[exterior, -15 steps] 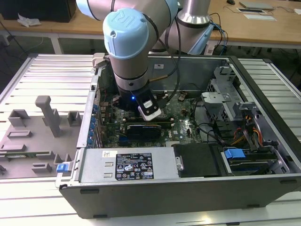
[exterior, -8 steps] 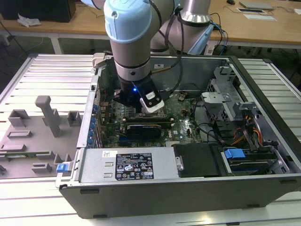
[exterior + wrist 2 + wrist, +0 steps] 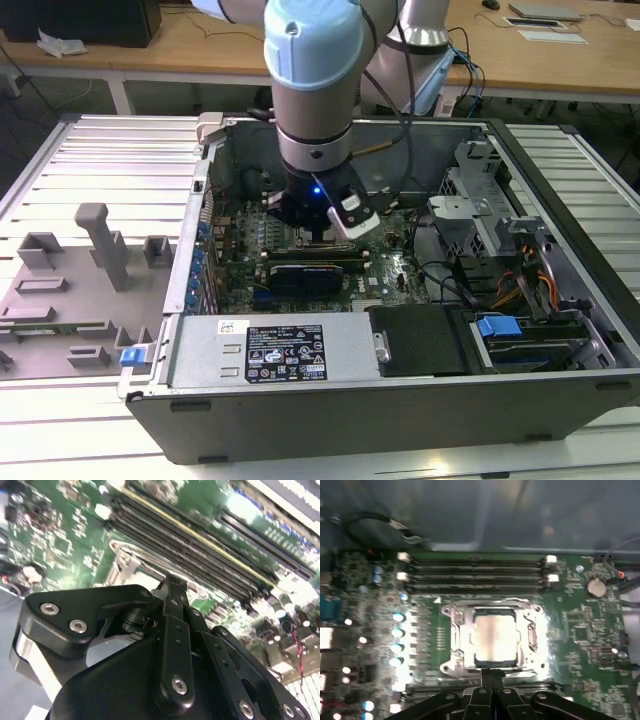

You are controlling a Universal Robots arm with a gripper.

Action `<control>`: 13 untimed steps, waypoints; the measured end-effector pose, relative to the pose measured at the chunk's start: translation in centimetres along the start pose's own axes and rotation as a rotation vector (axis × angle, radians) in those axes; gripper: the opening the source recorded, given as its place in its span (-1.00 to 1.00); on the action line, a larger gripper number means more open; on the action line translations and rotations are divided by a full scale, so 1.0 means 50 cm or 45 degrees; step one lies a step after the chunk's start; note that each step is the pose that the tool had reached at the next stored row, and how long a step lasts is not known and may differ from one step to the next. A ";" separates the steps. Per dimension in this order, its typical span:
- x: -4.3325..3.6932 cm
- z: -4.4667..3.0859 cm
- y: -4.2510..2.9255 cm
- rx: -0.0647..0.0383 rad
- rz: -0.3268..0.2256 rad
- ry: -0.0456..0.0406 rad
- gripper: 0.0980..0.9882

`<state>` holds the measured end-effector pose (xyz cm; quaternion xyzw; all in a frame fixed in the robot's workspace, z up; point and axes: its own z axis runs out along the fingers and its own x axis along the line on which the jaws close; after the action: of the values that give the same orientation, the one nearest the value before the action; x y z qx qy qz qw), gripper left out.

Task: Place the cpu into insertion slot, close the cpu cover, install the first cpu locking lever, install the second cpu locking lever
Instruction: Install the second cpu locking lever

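Case: open computer case (image 3: pixel 560 380) on slatted table (image 3: pixel 60 160), green motherboard (image 3: pixel 580 630) inside.
Arm: reaches down into case, over the board.
Gripper: gripper (image 3: pixel 491 672) fingertips pressed together, nothing between them, at edge of cpu cover.
Cpu cover: cpu cover (image 3: pixel 460 630) lies flat over insertion slot (image 3: pixel 492 606), beside memory slots (image 3: pixel 475 575).
Cpu: cpu (image 3: pixel 495 637) seated in slot, top visible through cover's cut-out.

An open grey metal computer case (image 3: pixel 420 400) rests on a ribbed metal counter (image 3: pixel 100 160); grey plastic fixtures (image 3: pixel 105 245) stand beside it.
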<state>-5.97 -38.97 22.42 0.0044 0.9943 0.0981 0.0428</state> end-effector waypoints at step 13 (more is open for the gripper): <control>-0.001 0.016 0.079 0.080 0.001 -0.001 -0.98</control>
<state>-5.86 -34.94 22.42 0.0063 0.9968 0.0669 0.0430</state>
